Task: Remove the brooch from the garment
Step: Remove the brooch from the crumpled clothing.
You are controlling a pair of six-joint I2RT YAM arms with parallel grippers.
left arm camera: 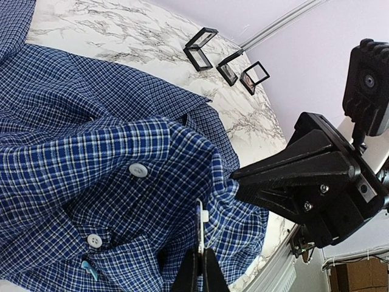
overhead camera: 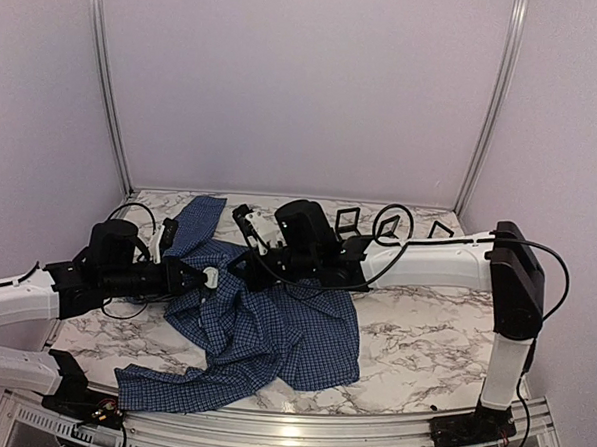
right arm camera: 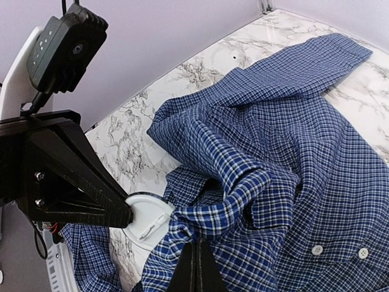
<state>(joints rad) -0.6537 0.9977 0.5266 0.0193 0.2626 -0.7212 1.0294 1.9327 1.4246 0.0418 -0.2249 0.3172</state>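
The garment (overhead camera: 263, 322) is a dark blue checked shirt, crumpled on the marble table, with pale buttons (left arm camera: 138, 170) showing. The brooch (right arm camera: 146, 219) shows its round white back with a pin bar, at the edge of a bunched fold. From the left wrist it appears edge-on as a thin white sliver (left arm camera: 200, 226). My left gripper (overhead camera: 204, 277) is shut on the brooch's rim. My right gripper (right arm camera: 197, 246) is shut on the bunched shirt fold right beside the brooch. The two grippers face each other tip to tip, a little above the table, and the brooch's coloured front is hidden.
Three small black square frames (overhead camera: 347, 221) (overhead camera: 387, 226) (overhead camera: 439, 230) stand along the back of the table near the wall. A black cable (overhead camera: 399, 214) loops over the right arm. The metal rail (overhead camera: 297, 439) runs along the table's near edge.
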